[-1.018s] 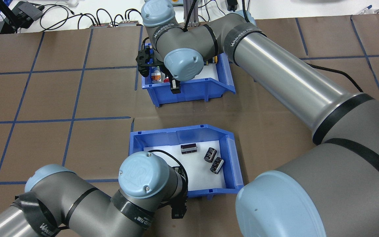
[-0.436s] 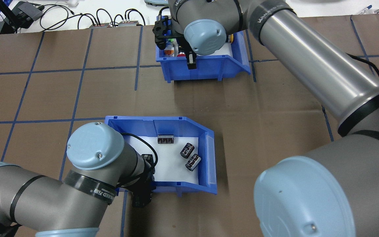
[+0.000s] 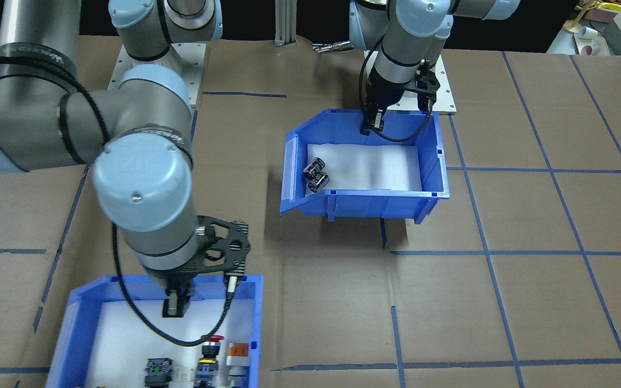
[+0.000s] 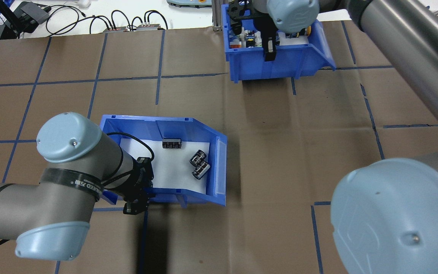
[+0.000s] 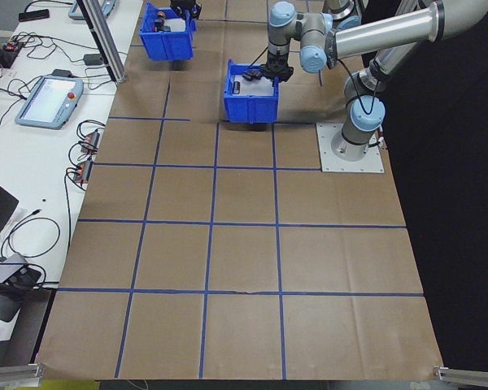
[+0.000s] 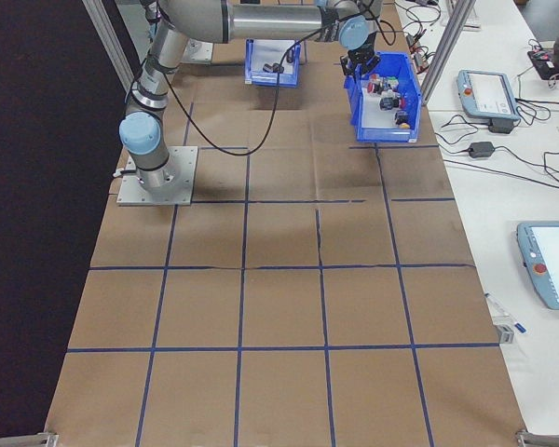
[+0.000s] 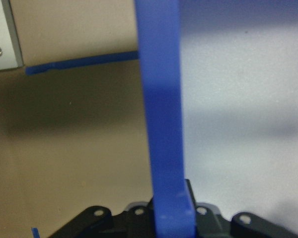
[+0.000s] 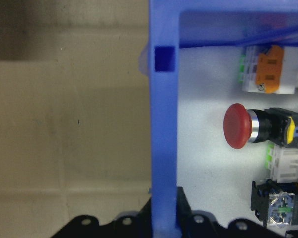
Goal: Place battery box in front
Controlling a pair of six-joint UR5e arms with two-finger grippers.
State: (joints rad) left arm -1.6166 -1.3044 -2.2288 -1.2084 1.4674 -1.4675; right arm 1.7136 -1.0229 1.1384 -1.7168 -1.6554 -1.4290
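Left gripper (image 4: 138, 198) clamps wall of battery box (image 4: 188, 127) near desk's robot-side edge. Right gripper (image 4: 268, 48) clamps switch bin (image 4: 280, 66) wall at far edge.

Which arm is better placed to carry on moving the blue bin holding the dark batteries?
Left. The left gripper is clamped on the near wall of the blue plastic bin with dark battery packs, while the right gripper grips the other blue bin of coloured push-button switches at the far edge.
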